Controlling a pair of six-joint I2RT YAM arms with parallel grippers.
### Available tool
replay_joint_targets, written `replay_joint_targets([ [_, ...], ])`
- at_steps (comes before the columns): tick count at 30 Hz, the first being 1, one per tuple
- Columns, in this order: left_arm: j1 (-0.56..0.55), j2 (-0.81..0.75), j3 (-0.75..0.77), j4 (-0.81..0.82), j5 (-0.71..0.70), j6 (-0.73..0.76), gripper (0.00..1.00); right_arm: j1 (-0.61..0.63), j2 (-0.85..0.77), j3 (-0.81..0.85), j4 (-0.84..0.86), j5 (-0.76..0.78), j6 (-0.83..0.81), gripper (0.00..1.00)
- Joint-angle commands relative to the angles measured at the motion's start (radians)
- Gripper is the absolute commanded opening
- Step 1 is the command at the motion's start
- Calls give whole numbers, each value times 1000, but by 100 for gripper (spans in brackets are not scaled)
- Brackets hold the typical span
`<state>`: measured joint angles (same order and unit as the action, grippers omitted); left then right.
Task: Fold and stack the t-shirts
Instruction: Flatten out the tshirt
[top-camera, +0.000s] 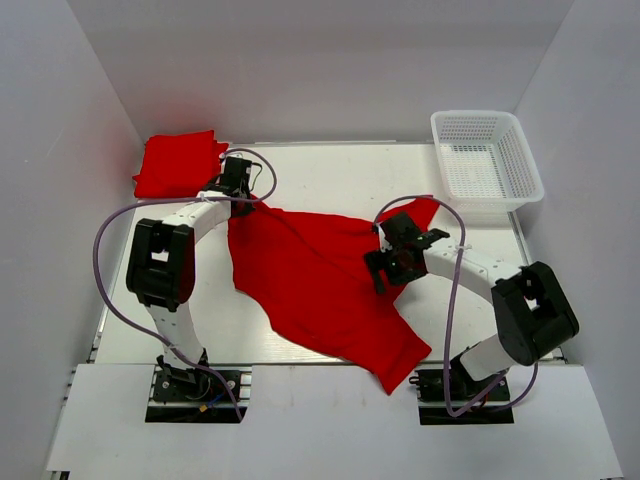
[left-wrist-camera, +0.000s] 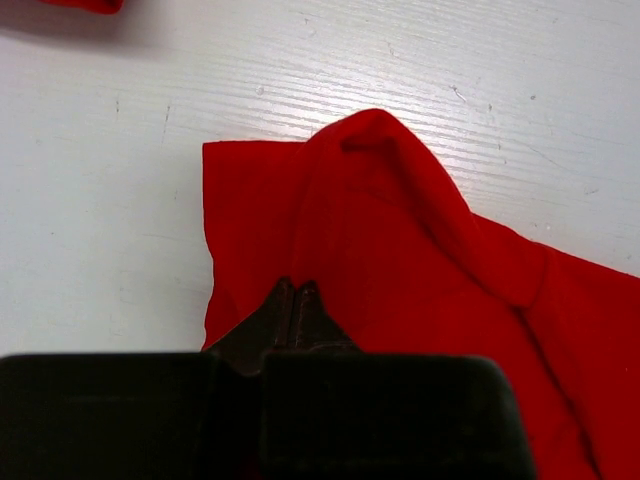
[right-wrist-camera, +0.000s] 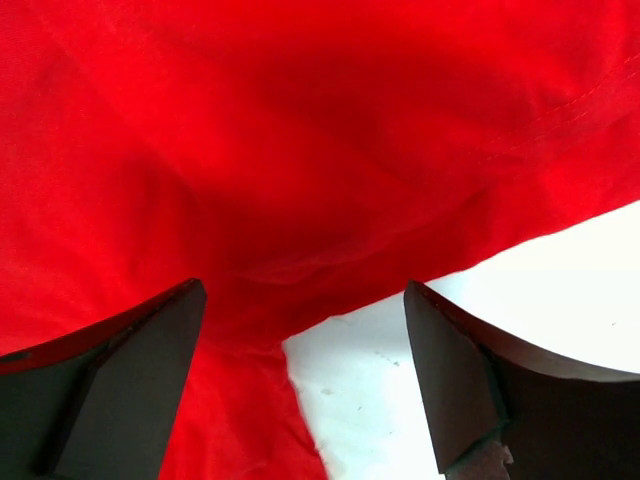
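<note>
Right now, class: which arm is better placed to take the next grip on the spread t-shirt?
Right. The right gripper hangs open over an edge of the spread t-shirt, free to grasp; the left gripper is shut on its far corner.

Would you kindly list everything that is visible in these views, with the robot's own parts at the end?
spread t-shirt: one, red, middle of the table, between the arms
folded t-shirt: one, red, far left corner
basket: one, white mesh, far right corner, nothing in it
table: one, white, under everything
cables: two, purple, one looping along each arm
arms: two, white and black, bases at the near edge
left hand: one, black, shut on the spread t-shirt's far left edge
right hand: one, black, open over its right edge
</note>
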<state>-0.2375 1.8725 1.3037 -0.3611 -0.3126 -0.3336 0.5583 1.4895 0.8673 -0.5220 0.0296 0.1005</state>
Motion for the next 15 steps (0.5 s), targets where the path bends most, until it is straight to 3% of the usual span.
replay_joint_targets([
  [1, 4, -67, -9, 10, 1, 1, 0, 14, 2, -4, 69, 76, 22, 84],
  [5, 4, -67, -9, 10, 1, 1, 0, 20, 28, 4, 70, 107, 27, 67],
  [6, 4, -67, -9, 10, 1, 1, 0, 20, 29, 1, 73, 121, 39, 53],
  [7, 4, -67, -9, 10, 1, 1, 0, 20, 28, -2, 77, 127, 39, 47],
  [15, 4, -76, -18, 10, 1, 1, 0, 22, 46, 10, 74, 73, 16, 52],
])
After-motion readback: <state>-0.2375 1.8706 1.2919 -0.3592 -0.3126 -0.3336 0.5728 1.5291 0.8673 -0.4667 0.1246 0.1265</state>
